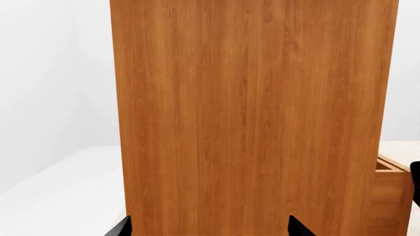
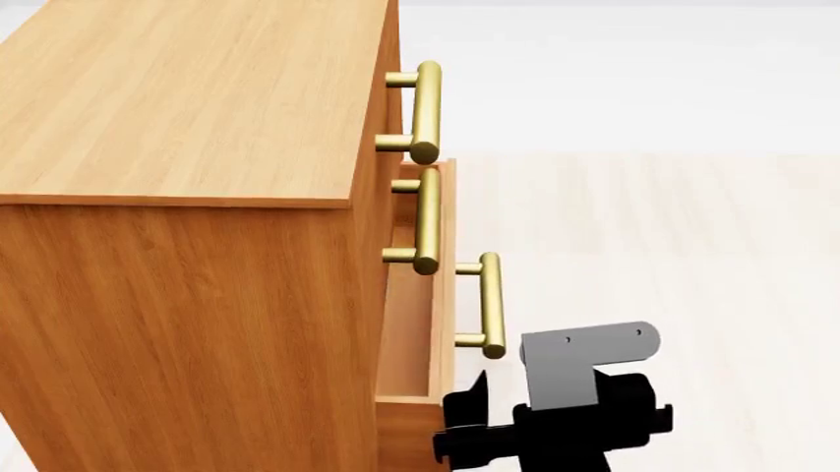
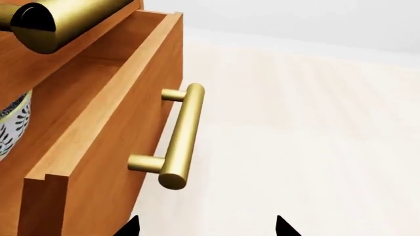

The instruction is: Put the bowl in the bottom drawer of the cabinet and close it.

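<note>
Inside the bottom drawer (image 3: 98, 113), which stands pulled partly out of the cabinet (image 2: 184, 197), a sliver of the bowl (image 3: 13, 123) shows in the right wrist view, its patterned wall just under the drawer above. The drawer's brass handle (image 3: 178, 137) runs along its front, close ahead of the right gripper (image 3: 206, 227), whose two dark fingertips stand apart and hold nothing. In the head view the right gripper (image 2: 466, 433) sits low beside the drawer's front corner, below the handle (image 2: 489, 305). The left gripper (image 1: 208, 230), fingertips likewise apart and empty, faces the cabinet's plain side panel (image 1: 253, 118) at close range, above the pale floor (image 2: 656, 256).
</note>
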`<state>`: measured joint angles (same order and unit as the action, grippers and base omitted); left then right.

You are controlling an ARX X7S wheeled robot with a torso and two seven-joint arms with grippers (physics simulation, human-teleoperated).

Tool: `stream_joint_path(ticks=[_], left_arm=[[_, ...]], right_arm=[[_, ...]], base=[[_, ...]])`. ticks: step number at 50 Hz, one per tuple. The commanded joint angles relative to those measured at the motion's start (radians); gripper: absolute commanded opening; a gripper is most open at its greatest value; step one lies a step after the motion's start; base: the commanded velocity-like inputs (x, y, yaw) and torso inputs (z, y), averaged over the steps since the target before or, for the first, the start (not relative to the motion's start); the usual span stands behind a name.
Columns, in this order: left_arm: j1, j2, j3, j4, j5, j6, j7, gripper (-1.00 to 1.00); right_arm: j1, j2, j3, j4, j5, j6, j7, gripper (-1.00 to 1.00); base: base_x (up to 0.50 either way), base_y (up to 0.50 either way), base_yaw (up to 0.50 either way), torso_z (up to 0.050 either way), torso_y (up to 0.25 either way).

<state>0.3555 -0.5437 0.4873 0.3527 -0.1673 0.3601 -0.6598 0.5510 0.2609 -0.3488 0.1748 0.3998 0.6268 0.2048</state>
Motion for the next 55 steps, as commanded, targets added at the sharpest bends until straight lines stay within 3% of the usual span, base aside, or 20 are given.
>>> stream_joint_path(ticks=[1, 55], left_arm=[[0.002, -0.002, 0.0, -0.001, -0.002, 0.005, 0.0, 1.0], [0.002, -0.004, 0.002, -0.002, -0.005, 0.012, -0.004, 1.0]], right_arm=[[-0.002, -0.021, -0.024, 0.037, 0.003, -0.008, -0.008, 1.0], [0.039, -0.081, -0.09, 0.076, 0.014, -0.026, -0.026, 1.0]], base=[[0.0, 0.0, 0.0, 0.0, 0.0], [0.0, 0.0, 0.0, 0.0, 0.0]])
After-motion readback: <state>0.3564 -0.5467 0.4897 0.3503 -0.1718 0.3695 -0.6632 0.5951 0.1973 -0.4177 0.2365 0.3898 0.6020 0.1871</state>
